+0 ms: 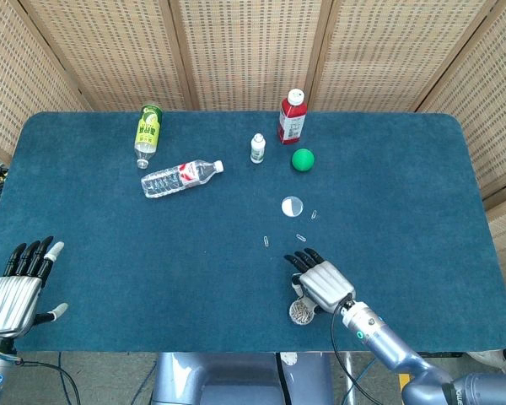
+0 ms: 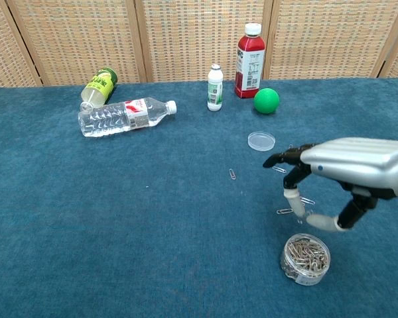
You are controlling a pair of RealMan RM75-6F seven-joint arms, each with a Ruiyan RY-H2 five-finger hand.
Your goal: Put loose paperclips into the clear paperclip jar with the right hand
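Observation:
The clear paperclip jar [image 2: 306, 258] [image 1: 300, 313] stands near the front edge with no lid, full of clips. My right hand [image 2: 348, 173] [image 1: 324, 283] hovers palm-down just above and behind it. Its thumb and one finger [image 2: 293, 196] reach down and nearly meet over the jar's rim, pinching what looks like a small paperclip. Loose paperclips lie on the blue cloth: one [image 2: 233, 174] [image 1: 267, 242] to the left, one [image 2: 284, 211] by the fingertip, one [image 2: 308, 200] under the hand, one [image 1: 314, 214] further back. My left hand [image 1: 17, 285] rests open at the front left.
The jar's clear lid [image 2: 261, 140] [image 1: 292, 205] lies flat behind the clips. A green ball [image 2: 266, 101], a red bottle [image 2: 249, 61] and a small white bottle [image 2: 215, 87] stand at the back. A water bottle [image 2: 123, 116] and a green bottle [image 2: 99, 87] lie back left.

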